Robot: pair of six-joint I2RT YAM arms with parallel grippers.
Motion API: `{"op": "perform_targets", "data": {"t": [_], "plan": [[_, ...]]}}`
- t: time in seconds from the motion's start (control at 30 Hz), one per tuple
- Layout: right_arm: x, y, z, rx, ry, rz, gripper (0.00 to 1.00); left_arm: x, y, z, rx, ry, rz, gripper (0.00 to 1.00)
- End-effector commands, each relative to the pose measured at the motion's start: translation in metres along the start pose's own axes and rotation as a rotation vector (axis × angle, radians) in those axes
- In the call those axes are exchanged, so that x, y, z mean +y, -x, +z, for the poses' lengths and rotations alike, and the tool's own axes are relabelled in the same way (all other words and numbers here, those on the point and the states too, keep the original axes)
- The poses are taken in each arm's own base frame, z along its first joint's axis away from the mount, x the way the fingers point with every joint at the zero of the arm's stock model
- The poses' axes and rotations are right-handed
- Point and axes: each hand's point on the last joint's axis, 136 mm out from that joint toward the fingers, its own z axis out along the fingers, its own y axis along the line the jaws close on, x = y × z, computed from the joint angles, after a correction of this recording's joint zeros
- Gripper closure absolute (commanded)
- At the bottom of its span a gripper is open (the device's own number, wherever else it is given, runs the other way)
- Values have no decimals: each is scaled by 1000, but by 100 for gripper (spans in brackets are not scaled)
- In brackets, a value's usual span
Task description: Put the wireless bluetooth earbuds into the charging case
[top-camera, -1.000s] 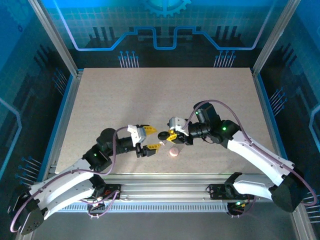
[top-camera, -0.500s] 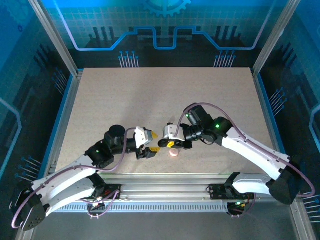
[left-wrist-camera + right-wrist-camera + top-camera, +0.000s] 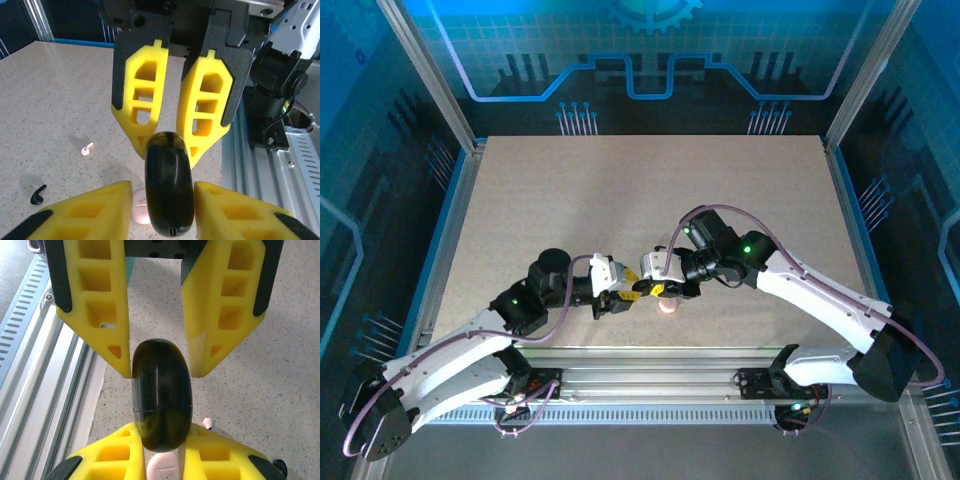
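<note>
the speckled beige tabletop [image 3: 620, 200] sits inside a blue-lit frame. the white and black left arm [image 3: 450, 360] and the matching right arm [image 3: 820, 300] both bend inward, so their ends meet near the table's front edge, about midway across.

the right gripper [image 3: 656, 289], with yellow lattice fingers, is clamped on the glossy black rounded charging case [image 3: 168, 190]. in the right wrist view its two pads press the sides of the case's lower end. the left gripper [image 3: 625, 296] faces it from the opposite side, its jaws close on either side of the same case. one pad seems to touch it and a thin slit shows beside the other, so i cannot tell whether it grips.

the case is held on edge between the two grippers. right under it a small pale pink rounded case [image 3: 666, 306] lies on the table.

in the left wrist view a tiny pink-white earbud [image 3: 86, 149] and a tiny black earbud with a short stem [image 3: 37, 195] lie loose on the tabletop. they are apart from each other and well to the side of the cases, outside both.
</note>
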Motion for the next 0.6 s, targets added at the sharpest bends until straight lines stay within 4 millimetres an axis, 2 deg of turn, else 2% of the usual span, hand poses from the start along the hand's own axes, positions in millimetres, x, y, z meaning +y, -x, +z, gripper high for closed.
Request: {"op": "perform_targets", "data": {"t": [0.0,0.1,0.13,0.23,0.3,0.57], "plan": [[1,12,-1,-31,14,-31,82,-9,19,-1,-41,-51,26,68],[-1,13,-1,-58,-5,-30,81,-10,20,-1,-50,-58,23,72],[-3,14,-3,-80,-17,-25,77,-10,20,-1,-54,-59,21,73],[-6,19,-13,-174,-42,8,59,-11,22,-2,-75,-60,20,75],[-7,22,-22,-255,-52,29,53,-12,25,-3,-98,-63,17,77],[0,31,-44,-489,-27,88,52,-14,46,-6,-230,-71,13,83]]}}
